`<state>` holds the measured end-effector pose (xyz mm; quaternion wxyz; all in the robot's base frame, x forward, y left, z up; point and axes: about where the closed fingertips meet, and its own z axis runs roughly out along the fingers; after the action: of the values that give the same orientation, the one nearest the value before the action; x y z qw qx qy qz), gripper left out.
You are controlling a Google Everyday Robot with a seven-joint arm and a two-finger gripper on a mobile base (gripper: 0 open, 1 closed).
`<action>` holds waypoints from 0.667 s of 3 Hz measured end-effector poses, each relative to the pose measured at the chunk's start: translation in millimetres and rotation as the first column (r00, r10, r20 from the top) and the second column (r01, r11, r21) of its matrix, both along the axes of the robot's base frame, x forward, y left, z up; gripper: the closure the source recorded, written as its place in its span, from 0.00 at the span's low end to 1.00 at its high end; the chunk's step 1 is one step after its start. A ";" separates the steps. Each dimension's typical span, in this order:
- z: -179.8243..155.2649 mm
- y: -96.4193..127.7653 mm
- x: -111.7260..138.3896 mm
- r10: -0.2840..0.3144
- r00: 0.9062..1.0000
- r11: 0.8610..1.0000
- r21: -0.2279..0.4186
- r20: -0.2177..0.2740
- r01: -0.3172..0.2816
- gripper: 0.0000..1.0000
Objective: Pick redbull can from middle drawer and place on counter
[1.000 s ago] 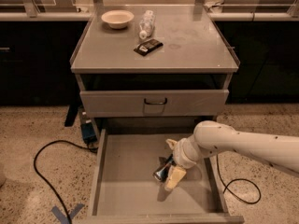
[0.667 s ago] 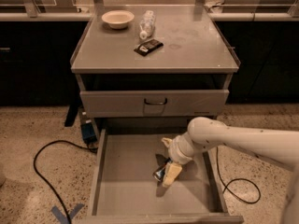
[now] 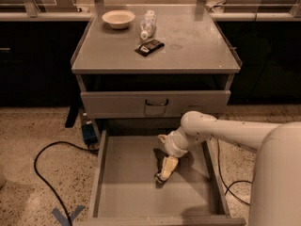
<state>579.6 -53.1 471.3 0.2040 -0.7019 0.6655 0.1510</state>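
The gripper hung low in the drawer, reaching, its grip open and the can partly hidden beneath; next it would need a sure hold before lifting

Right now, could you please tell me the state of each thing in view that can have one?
middle drawer: pulled open.
upper drawer: closed.
clear plastic bottle: lying on its side on the counter.
bowl: upright, looks empty.
gripper: low inside the middle drawer.
redbull can: partly hidden beneath the gripper.
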 end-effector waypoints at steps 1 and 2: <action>-14.5 -9.3 7.3 -0.012 1.000 1.000 -0.015 0.013 0.012 0.00; -30.3 -17.5 12.4 -0.028 1.000 0.999 -0.025 0.010 0.028 0.00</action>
<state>591.9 -70.6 440.9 0.2008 -0.6958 0.6760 0.1364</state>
